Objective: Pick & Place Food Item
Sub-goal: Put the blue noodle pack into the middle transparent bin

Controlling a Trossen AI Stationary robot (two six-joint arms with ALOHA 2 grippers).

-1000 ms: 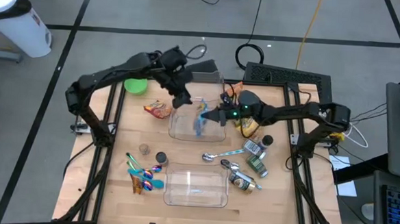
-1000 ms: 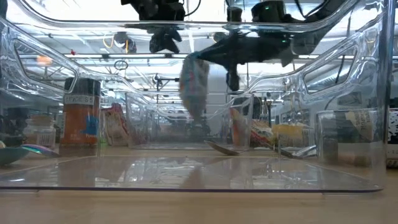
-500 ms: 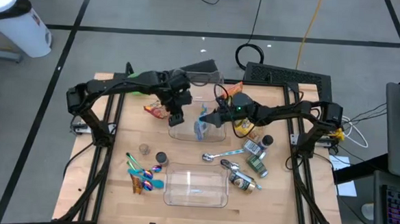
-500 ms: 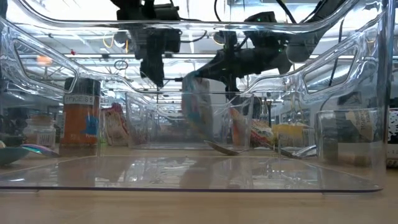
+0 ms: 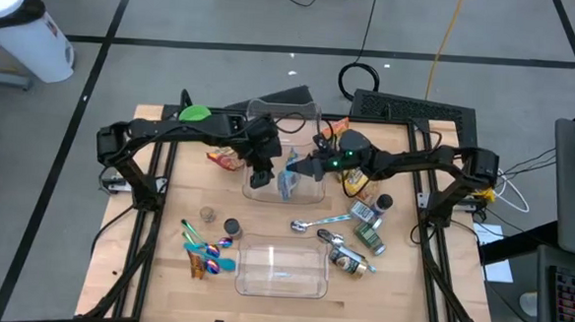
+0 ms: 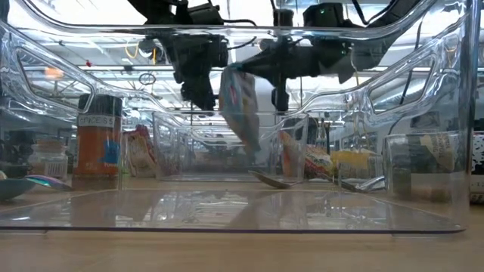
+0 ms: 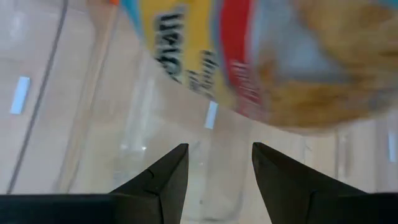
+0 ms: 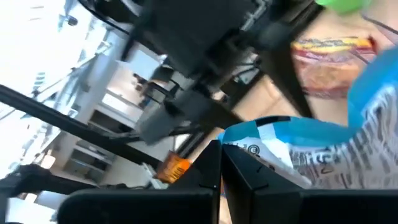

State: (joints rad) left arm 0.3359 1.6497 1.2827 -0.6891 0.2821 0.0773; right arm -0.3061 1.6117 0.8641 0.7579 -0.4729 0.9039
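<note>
A snack bag (image 5: 288, 181), blue and white with yellow and red print, hangs over the far clear container (image 5: 310, 194) at the table's middle. My right gripper (image 5: 303, 168) reaches in from the right, about level, and is shut on the bag's top. My left gripper (image 5: 260, 175) points down just left of the bag, over the container's left part. It is open with nothing between its fingers (image 7: 165, 180); in the left wrist view the bag (image 7: 273, 62) fills the picture just ahead of them. In the low view the bag (image 6: 240, 106) hangs tilted between the two grippers. My right gripper pinches the bag's blue top edge (image 8: 249, 142) between its two shut fingers (image 8: 208, 168). They come in about level from the table's right. The bag hangs tilted below them, its lower end (image 6: 252, 147) down between the container's walls and above its floor.
A second clear container (image 5: 282, 269) stands near the front edge. An orange snack pack (image 5: 227, 158) and a green bowl (image 5: 195, 114) lie at the left. A metal spoon (image 5: 319, 222), cans and a bottle (image 5: 368, 229) lie at the right, coloured spoons (image 5: 204, 250) at the front left.
My left gripper has come down and toward the table's near edge, from above the container's far left corner to beside the hanging bag, staying open. My right gripper stays shut on the bag, which dipped a little and came back up.
</note>
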